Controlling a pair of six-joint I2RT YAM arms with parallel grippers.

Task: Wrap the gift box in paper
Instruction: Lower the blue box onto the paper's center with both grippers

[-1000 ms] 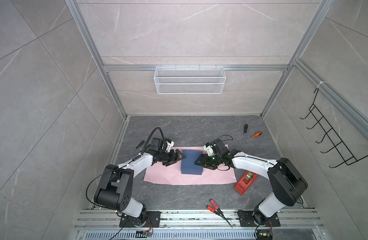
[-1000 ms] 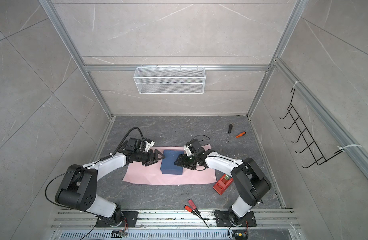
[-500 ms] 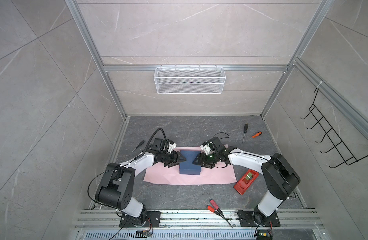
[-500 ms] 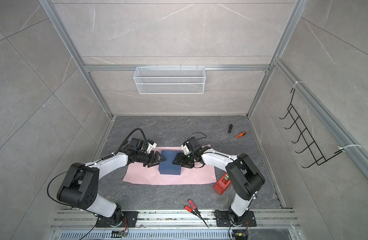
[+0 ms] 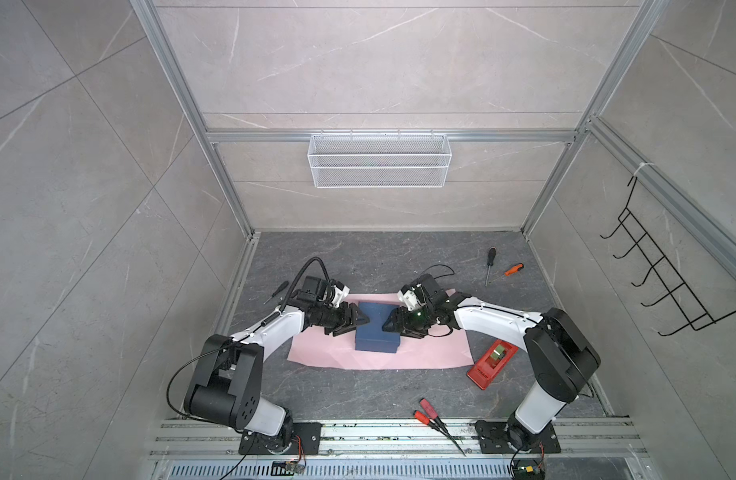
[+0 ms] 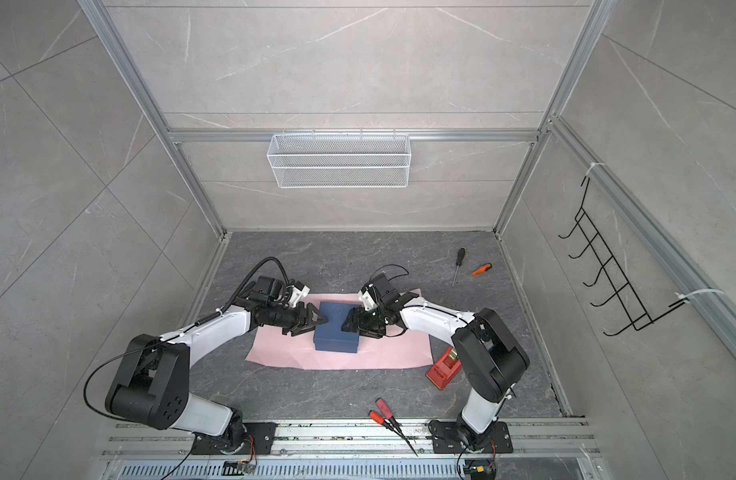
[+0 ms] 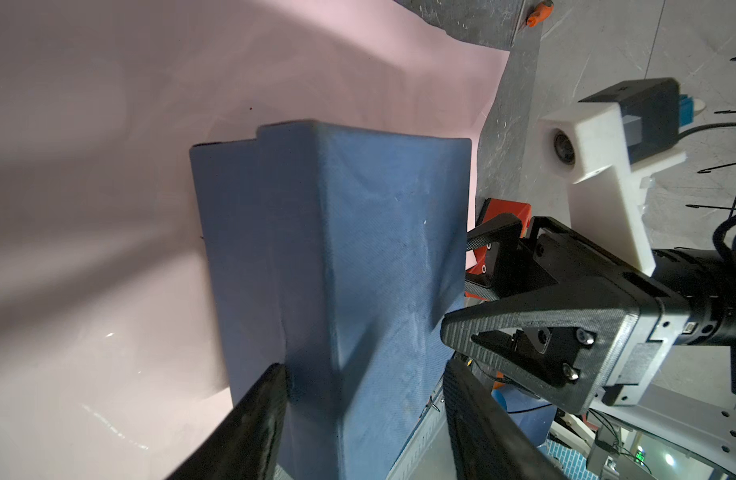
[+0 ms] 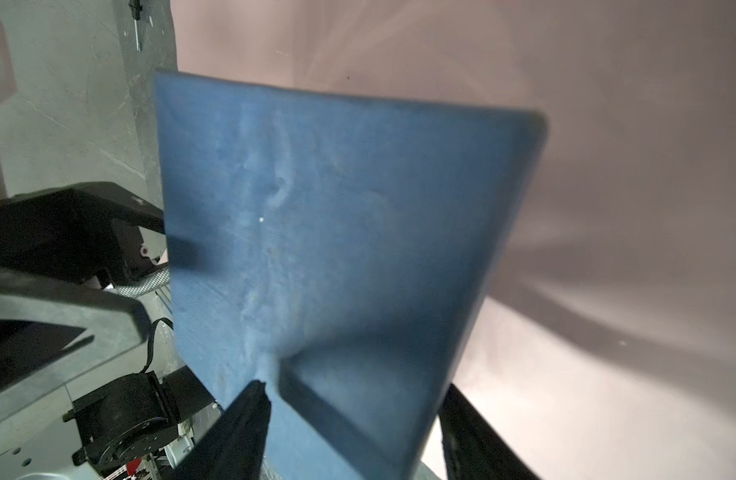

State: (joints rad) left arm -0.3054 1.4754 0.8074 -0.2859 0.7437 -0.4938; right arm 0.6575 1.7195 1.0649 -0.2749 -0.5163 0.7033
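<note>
The left end effector is squeezing one side of the gift box. The right end effector is squeezing the other side. The blue box is resting on the middle of the paper, pink side up. The paper is lying on the gray tabletop.

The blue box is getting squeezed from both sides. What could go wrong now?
Crushing: the gift box already looks dented in the left wrist view, where the jaws of the left gripper and right gripper pinch it; more squeeze may buckle it.
Dragging: moving the box could wrinkle or shift the pink paper under it.
</note>
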